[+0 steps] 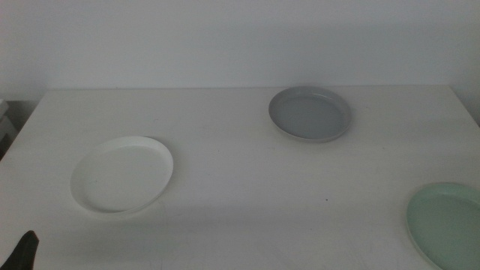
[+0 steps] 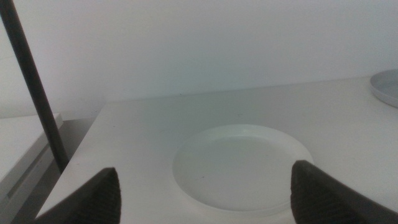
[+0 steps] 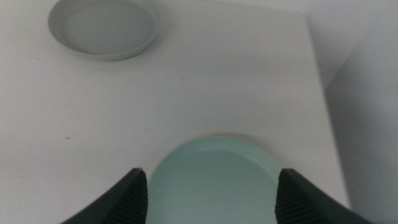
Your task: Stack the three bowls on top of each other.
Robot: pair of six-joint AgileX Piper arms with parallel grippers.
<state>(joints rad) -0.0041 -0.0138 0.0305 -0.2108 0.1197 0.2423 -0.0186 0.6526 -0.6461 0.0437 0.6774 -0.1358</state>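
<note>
The white bowl (image 1: 122, 174) lies on the table's left side; it also shows in the left wrist view (image 2: 242, 167). The grey bowl (image 1: 310, 112) sits at the back, right of centre, and shows in the right wrist view (image 3: 104, 27) and at the edge of the left wrist view (image 2: 387, 87). The mint green bowl (image 1: 448, 223) lies at the front right corner, partly cut off. My left gripper (image 2: 205, 193) is open, raised near the table's front left, facing the white bowl. My right gripper (image 3: 208, 196) is open above the mint bowl (image 3: 214, 180).
The white table (image 1: 240, 150) ends at a pale wall behind. A dark pole (image 2: 34, 87) stands off the table's left edge. The table's right edge (image 3: 323, 106) runs close to the mint bowl. A jaw tip (image 1: 22, 251) shows at the front left corner.
</note>
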